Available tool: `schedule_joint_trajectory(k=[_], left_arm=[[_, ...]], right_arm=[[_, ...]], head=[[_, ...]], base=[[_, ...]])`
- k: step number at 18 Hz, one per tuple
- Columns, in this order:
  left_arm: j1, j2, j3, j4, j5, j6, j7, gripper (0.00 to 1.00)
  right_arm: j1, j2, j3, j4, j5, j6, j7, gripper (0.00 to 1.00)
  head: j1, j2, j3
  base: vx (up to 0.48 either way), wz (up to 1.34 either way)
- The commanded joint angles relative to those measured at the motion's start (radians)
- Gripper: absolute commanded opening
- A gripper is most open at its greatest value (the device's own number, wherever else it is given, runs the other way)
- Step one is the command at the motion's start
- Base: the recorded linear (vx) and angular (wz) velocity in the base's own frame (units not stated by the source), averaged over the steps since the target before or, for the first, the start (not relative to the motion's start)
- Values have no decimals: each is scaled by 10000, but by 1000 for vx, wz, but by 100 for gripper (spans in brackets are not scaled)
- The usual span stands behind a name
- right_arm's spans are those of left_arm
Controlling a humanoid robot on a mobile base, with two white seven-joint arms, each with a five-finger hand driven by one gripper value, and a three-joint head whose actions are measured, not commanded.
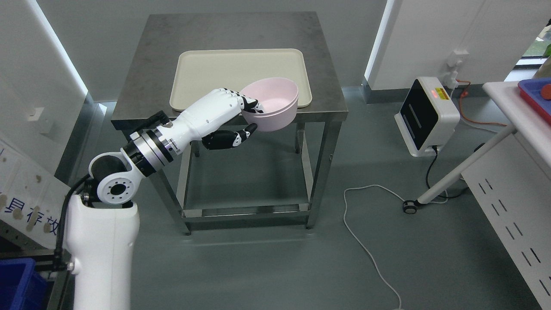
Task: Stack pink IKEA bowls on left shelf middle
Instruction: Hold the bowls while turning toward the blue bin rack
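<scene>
head view: the left hand [230,114] grips two nested pink bowls [272,103] by their near-left rims, the upper fingers [249,104] hooked over the lip into the inner bowl and the dark thumb [246,132] pressed against the outer wall below, so the digits are clamped on the rims in a pinch. the bowls appear to be lifted and tilted slightly, overhanging the front edge of the cream tray [202,73] and the front edge of the steel table [142,77]; whether their base touches the tray cannot be told. a rim pinch of this kind likely suits a wide, smooth-sided bowl, which offers no other purchase for a single hand, and it leaves the base free for setting down into a stack. only these two nested bowls are visible; the tray otherwise shows bare. the shelf named as the destination is not clearly in view, so the carry seems to remain ahead. the right hand does not show. the table is a dull, square metal stand with a lower frame, on a grey floor. to the right stand a white box-shaped unit [426,114] with a lit indicator, a loose white cable [366,241] across the floor, and a pale table [512,103] on castors carrying a blue tray [536,92]; a blue bin [19,284] sits at lower left.
</scene>
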Motion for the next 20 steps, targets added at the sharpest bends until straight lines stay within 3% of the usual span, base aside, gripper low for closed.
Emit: schedule_joint_trajectory(k=[1,13,20], left_arm=[[15,175,-20,-48,17,-4,21,6],[-552,175,-20,-64,17,103,113,6],[-1487,175,-20,-202,1,485,113,6]], right_arm=[[0,-175,-92,0,77,-3,-5,100],[0,-175,-92,0,77,-3,-5,100],[0,-175,-92,0,77,-3,-5,100]], head=[[0,0,0],[0,0,0],[0,1,0]], base=[[-233,55],[-245,143],[-260,531]])
